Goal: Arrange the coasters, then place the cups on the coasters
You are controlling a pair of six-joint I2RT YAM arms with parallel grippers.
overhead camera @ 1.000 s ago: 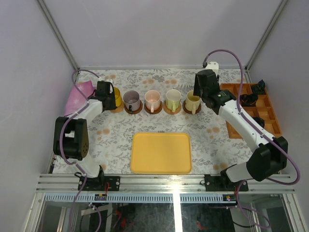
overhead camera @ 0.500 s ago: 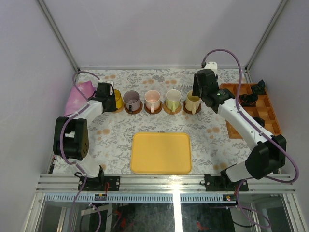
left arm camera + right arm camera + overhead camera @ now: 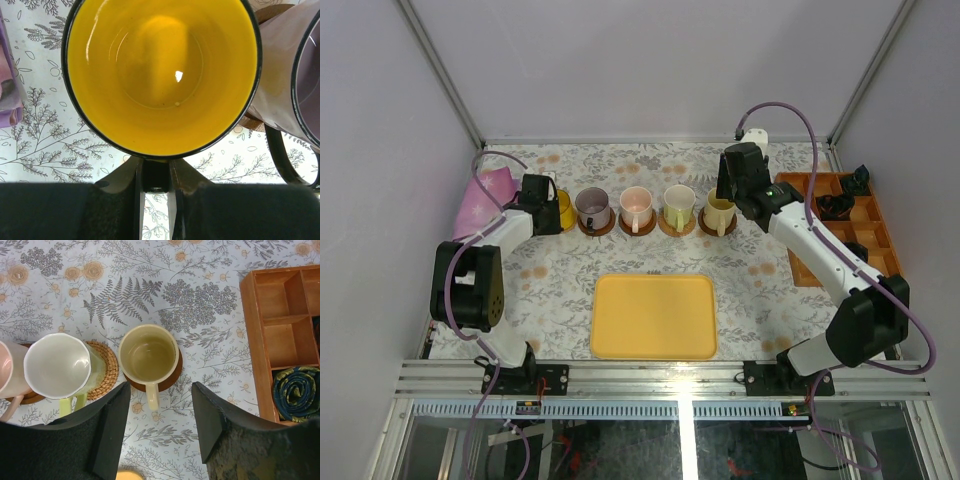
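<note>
Cups (image 3: 636,207) stand in a row on the coasters (image 3: 599,230) along the far side of the tabletop (image 3: 550,290). We see the left fingers (image 3: 125,177) clamped on the dark handle of the yellow cup (image 3: 160,75) at the row's left end, while the right fingers (image 3: 111,425) stand apart and empty above the cream cup (image 3: 149,357) at the right end.

Bright, even overhead light w/ soft shadows; glare dot in yellow cup (image 3: 160,80); left claw (image 3: 155,172) blurry.
</note>
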